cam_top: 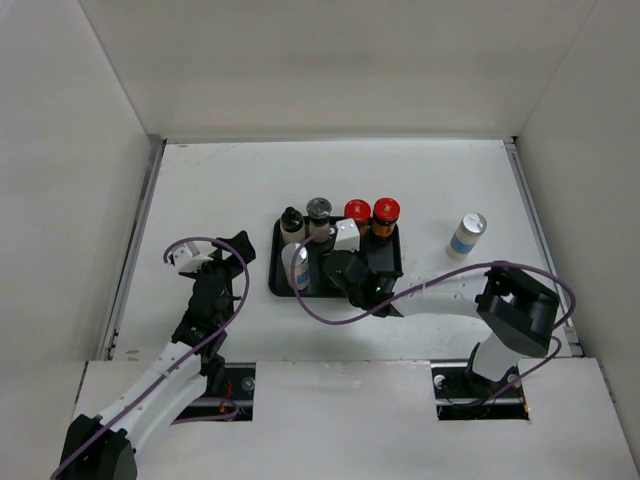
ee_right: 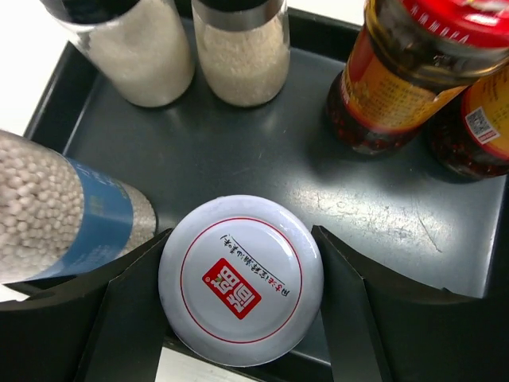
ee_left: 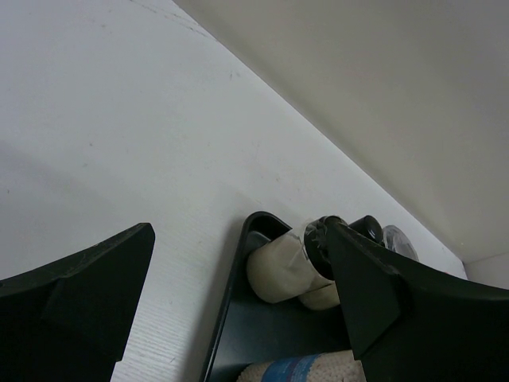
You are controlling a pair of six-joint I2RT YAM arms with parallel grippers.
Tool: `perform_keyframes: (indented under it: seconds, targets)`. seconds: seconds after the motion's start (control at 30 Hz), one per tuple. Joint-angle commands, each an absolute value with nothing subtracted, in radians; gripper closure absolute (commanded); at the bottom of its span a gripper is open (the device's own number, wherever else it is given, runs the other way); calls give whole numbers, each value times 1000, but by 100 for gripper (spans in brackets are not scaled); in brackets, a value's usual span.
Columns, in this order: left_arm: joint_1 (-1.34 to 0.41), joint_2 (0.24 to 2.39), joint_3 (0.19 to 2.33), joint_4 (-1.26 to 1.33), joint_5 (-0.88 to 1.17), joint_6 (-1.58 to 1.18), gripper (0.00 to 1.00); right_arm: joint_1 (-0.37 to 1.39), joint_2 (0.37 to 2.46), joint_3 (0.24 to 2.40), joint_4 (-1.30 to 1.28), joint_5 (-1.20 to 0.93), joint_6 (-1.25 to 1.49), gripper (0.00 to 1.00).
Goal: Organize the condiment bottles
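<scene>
At the left of the overhead view the left gripper (cam_top: 212, 252) hangs over the bare table just beside the flat black rectangular tray (cam_top: 277, 284). Its jaws are spread wide with nothing between them, and it looks parked there to leave the tray to the other arm.

Along the tray's far edge, mid-frame, stand a cream-bodied jar with a black cap (cam_top: 291, 222), a second cream jar with a grey cap (cam_top: 319, 212), a red-capped jar of orange-brown sauce (cam_top: 357, 212) and its red-capped twin (cam_top: 385, 213). They stand like beside like, which I take to be the sorting intended.

A silver-topped bottle with a white-blue label (cam_top: 297, 265) stands at the tray's near left. Just right of it the right gripper (ee_right: 240, 239) is clamped on a round white lid with a red logo (ee_right: 241, 280), at the tray's near rim. Whether the jar beneath rests on the tray or is lifted, I cannot tell.

At the right, well apart from the tray, the matching silver-topped bottle (cam_top: 467, 235) stands alone on the table, probably the next to be fetched.
</scene>
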State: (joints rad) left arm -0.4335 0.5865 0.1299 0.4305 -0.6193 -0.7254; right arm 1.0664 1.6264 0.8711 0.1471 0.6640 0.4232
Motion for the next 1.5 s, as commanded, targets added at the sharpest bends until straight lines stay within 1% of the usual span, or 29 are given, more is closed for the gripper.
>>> perform_keyframes:
  seconds: [0.0,0.1,0.17,0.2,0.33,0.4,0.47,0.53,0.6,0.63,0.73,0.83,1.03,1.27,1.3,1.37,1.43,1.47]
  targets:
    - [-439,588,123,486,-611,-721,9,1096,1620,919,250,728,460,28]
    - [-439,586,121,486,-614,-721,9,1101,1623,899,244,750,494,9]
    - [-439,584,121,486,-611,-721,9,1101,1596,891,244,749,491,1]
    - [-439,586,121,486,-612,-721,9,1101,1570,888,235,756,485,0]
    - [-439,592,123,485,-611,-721,9,1050,1390,844,222,793,425,0]
    - [-439,586,123,485,-611,-721,9,986,1278,806,200,843,393,0]
    - [-439,589,118,486,-614,-721,9,902,1191,778,151,905,377,0]
    - [-439,601,112,488,-615,-724,9,793,1114,755,63,1030,368,0]
    - [-439,629,110,506,-611,-727,9,676,1079,744,2,1130,333,0]
    - [-444,637,112,514,-611,-727,9,626,1062,730,-5,1135,324,0]
    - [-467,646,114,528,-607,-726,9,472,1054,701,15,1069,310,0]
    - [-489,653,114,534,-620,-724,9,381,1092,695,8,1020,330,0]
    - [-489,652,109,541,-611,-724,9,334,1183,715,5,927,341,0]
    - [-487,666,112,541,-612,-724,9,217,1305,735,73,784,388,0]
    - [-487,669,112,541,-615,-724,9,211,1316,735,86,760,394,5]
    - [-485,670,112,541,-617,-724,9,211,1319,727,124,727,408,22]
    - [-485,664,112,541,-620,-723,9,219,1284,709,152,744,407,39]
    - [-485,663,112,541,-620,-723,9,237,1257,701,156,764,403,44]
